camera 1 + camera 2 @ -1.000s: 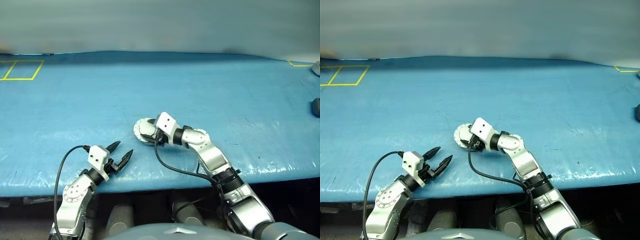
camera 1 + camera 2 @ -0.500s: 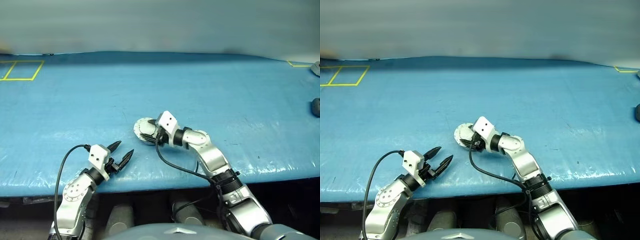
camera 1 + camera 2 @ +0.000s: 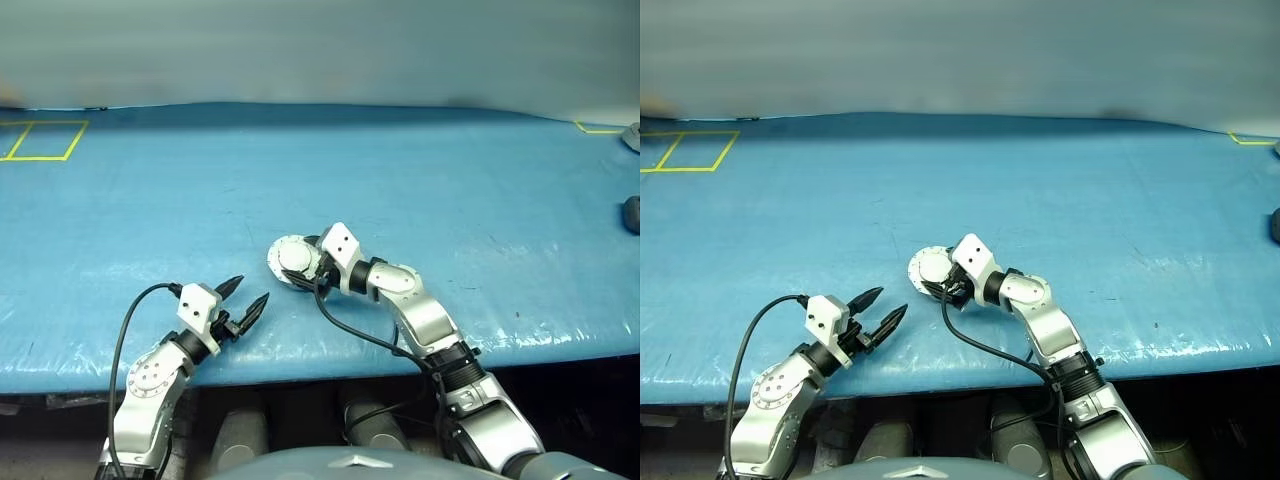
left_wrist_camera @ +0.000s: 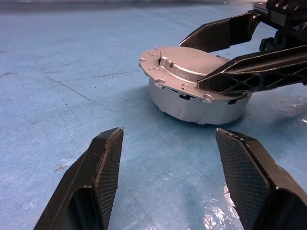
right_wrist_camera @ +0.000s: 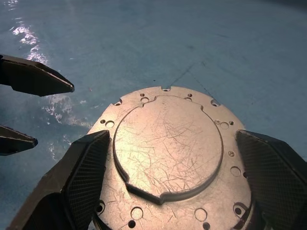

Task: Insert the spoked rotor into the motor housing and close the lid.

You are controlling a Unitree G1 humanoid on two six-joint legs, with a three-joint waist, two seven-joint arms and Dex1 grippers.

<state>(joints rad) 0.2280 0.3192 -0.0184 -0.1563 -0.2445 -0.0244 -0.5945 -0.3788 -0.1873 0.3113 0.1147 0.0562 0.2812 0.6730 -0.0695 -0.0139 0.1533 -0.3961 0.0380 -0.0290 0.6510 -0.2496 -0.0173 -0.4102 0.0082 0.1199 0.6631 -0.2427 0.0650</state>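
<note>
The motor housing [image 4: 192, 103], a squat silver-grey cylinder, sits on the blue table with the lid [image 5: 168, 143] lying flat and closed on top. The lid's plain scratched outer face points up. The spoked rotor is hidden. My right gripper [image 3: 300, 265] is open, its two black fingers [image 4: 249, 72] spread to either side of the lid at rim height with nothing clamped. My left gripper [image 3: 250, 290] hangs open near the table's front edge, a short way left of the housing and pointing at it, with nothing between its fingers.
The blue table [image 3: 450, 180] stretches far behind the housing. A yellow taped rectangle [image 3: 40, 140] marks the far left corner. Two small dark-grey objects [image 3: 630, 213] lie at the right edge. The front edge runs just under my left gripper.
My right gripper's fingers have spread apart off the lid, and more of the lid's top face shows. The housing and my left arm have stayed put.
</note>
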